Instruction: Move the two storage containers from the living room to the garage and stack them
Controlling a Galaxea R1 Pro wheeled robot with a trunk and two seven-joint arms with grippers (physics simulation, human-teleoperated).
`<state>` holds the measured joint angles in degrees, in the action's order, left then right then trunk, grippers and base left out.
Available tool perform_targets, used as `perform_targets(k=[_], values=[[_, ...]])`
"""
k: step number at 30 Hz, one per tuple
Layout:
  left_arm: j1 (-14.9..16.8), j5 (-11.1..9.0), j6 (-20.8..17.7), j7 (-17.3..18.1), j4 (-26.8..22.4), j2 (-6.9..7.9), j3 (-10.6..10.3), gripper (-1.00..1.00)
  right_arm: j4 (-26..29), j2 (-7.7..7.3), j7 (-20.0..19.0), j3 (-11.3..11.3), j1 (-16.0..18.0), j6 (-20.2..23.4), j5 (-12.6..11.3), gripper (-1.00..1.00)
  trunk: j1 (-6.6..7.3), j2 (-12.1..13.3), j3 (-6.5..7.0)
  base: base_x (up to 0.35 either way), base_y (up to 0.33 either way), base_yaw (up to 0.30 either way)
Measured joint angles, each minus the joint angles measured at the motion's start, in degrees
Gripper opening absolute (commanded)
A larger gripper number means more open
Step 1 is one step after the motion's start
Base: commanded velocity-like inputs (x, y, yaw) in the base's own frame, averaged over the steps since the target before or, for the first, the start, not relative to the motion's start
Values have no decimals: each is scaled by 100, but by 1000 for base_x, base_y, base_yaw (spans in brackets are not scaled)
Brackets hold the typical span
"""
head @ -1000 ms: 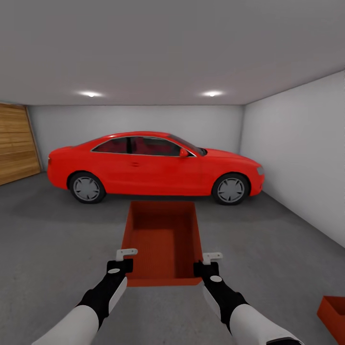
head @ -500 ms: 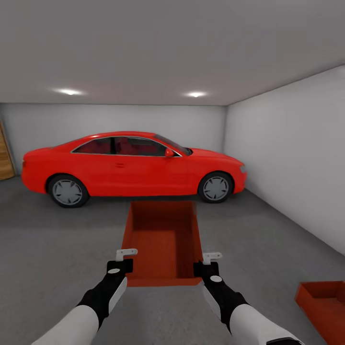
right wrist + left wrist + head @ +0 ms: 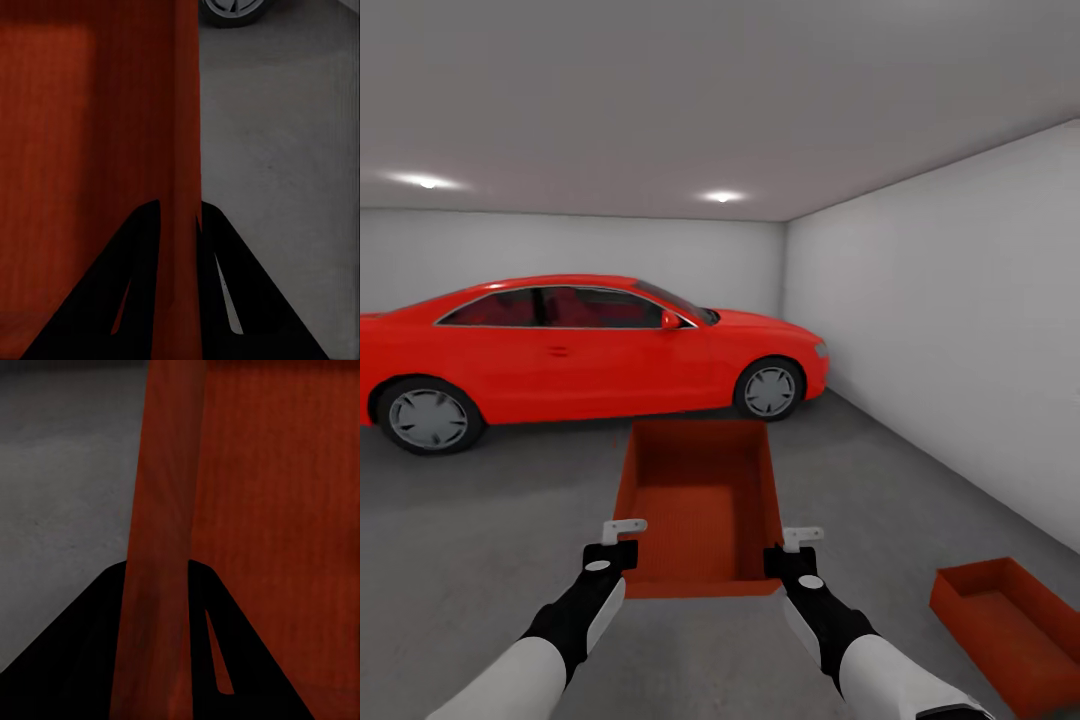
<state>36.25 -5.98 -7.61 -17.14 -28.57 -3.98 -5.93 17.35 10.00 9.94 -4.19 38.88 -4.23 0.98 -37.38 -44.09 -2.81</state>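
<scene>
Carry step: left gripper (image 3: 622, 540) and right gripper (image 3: 788, 550) clamp the walls of an orange-red lidless plastic bin (image 3: 700, 500) at frame centre, the next move judged a turn to stack it on the matching orange-red bin (image 3: 1005, 625) resting lower right on the grey concrete floor (image 3: 460, 540).

Storage containers: two, one carried container (image 3: 700, 505) and one floor container (image 3: 1010, 625).
Grippers: two, the left gripper (image 3: 622, 538) and the right gripper (image 3: 790, 548).
Arms: two.
Cars: one red car (image 3: 580, 350).
Car wheels showing: two, rear wheel (image 3: 428, 416) and front wheel (image 3: 770, 390).
Ceiling lights: two, left light (image 3: 425, 182) and right light (image 3: 722, 196).
</scene>
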Motion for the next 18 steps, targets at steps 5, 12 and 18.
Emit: perform_targets(k=[5, 12, 18], values=[[0, 0, -6, 0, 1, -1, 2, -100, 0, 0, -1, 0, 0, 8, -1, -100, 0, 0, 0, 317, 157, -287], [0, 1, -9, -1, -1, -1, 3, -100, 0, 0, -2, 1, 0, 8, -1, -100, 0, 0, 0, 314, 188, -287], [0, 2, -9, -1, -1, -1, 3, -100, 0, 0, -2, 1, 0, 8, -1, -100, 0, 0, 0, 304, 213, -287]])
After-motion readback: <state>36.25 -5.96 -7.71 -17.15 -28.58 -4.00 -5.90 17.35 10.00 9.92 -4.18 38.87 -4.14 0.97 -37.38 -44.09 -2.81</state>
